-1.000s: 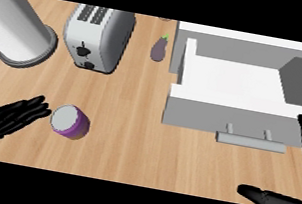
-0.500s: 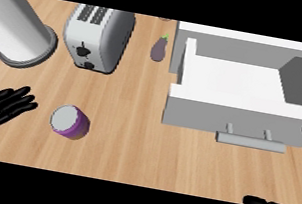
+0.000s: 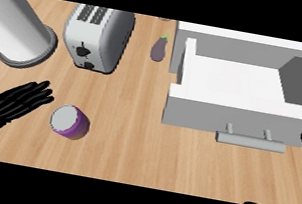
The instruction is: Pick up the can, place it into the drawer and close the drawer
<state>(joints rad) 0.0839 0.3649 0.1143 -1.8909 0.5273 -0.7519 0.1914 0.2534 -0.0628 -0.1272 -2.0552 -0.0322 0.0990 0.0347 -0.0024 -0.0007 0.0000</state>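
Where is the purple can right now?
In the head view, the can lies on the counter at lower left, beside the left hand, below the toaster.

Open table [image 3: 140, 137] between can [image 3: 70, 121] and drawer [image 3: 247, 85]; toaster [image 3: 98, 38], cylinder [image 3: 13, 29], eggplant [image 3: 160, 50] stand behind; drawer cavity open.

Purple can [image 3: 70, 121], white drawer [image 3: 244, 97], silver toaster [image 3: 98, 38], wood-grain counter [image 3: 138, 147].
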